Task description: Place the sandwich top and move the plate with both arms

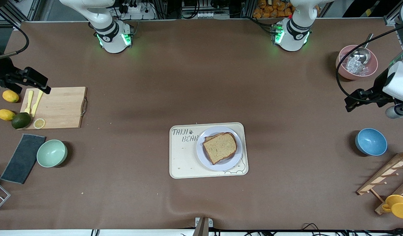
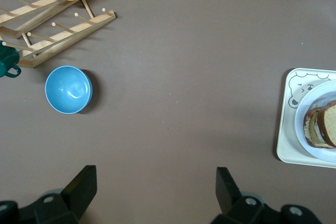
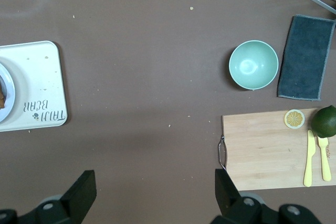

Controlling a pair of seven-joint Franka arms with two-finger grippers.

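Observation:
The sandwich top (image 1: 220, 147), a plain light-brown bread slice, lies on another slice on the pale round plate (image 1: 233, 160). The plate rests on the cream bear-printed tray (image 1: 183, 157) in the middle of the table. My left gripper (image 1: 349, 103) hangs open over bare table near the left arm's end, between the pink and blue bowls; its wrist view shows its gripper (image 2: 156, 182) empty, with the plate (image 2: 315, 153) and bread (image 2: 326, 125) far off. My right gripper (image 1: 44, 86) hangs open over the corner of the cutting board, and in its wrist view this gripper (image 3: 156, 184) is empty too.
A blue bowl (image 1: 371, 141), a pink bowl with a spoon (image 1: 356, 62), and a wooden rack (image 1: 385, 177) with a yellow cup (image 1: 398, 206) stand at the left arm's end. A cutting board (image 1: 57, 107), green bowl (image 1: 51, 153), dark cloth (image 1: 23, 158), lemons and avocado (image 1: 21, 120) sit at the right arm's end.

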